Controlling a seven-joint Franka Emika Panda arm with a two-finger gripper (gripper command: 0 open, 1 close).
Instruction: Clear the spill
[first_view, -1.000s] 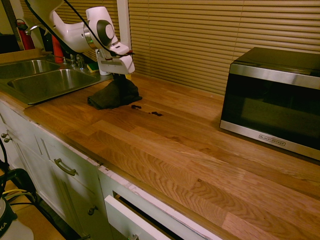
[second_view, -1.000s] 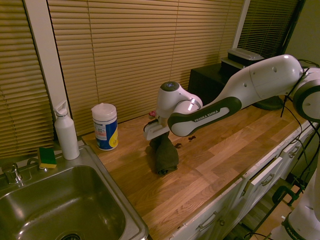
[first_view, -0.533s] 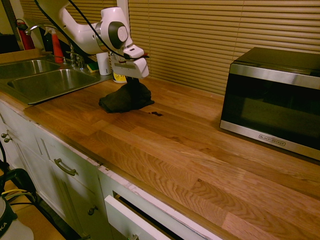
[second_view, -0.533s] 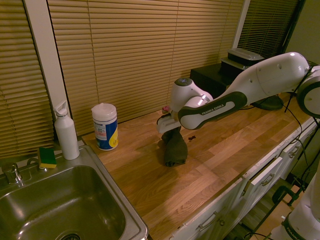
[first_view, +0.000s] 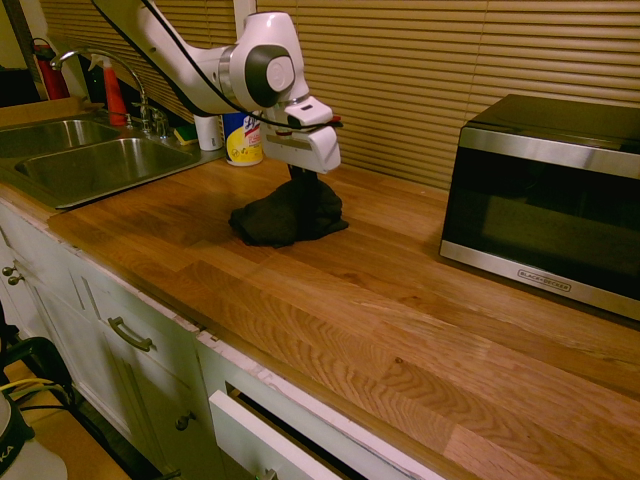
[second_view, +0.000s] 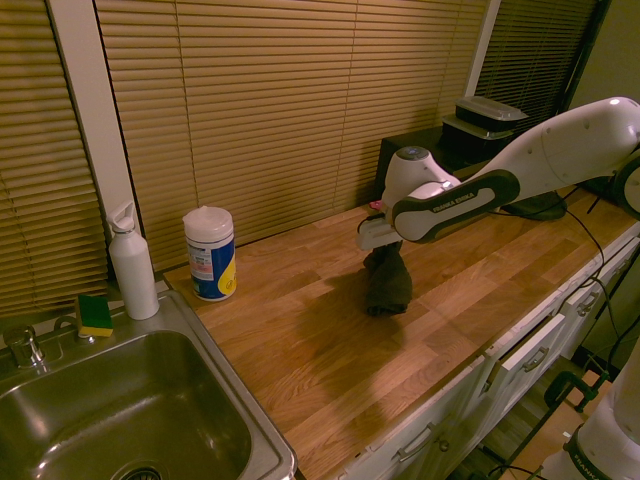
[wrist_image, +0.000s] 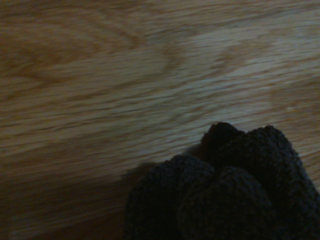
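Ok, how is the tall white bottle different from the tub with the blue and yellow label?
The bottle is slim, but the tub is fatter. The bottle looks plain white, while the tub has a colorful label. Both stand upright near the sink.

Closed tan venetian blinds (first_view: 360, 80) line the wall behind a butcher-block counter (first_view: 380, 330) with white cabinets (first_view: 150, 400) below, one drawer (first_view: 265, 440) pulled partly out. A double-basin stainless steel sink (first_view: 110, 165) is set in at one end, and a Black+Decker microwave (first_view: 550, 210) sits farther along. The light is warm and dim.
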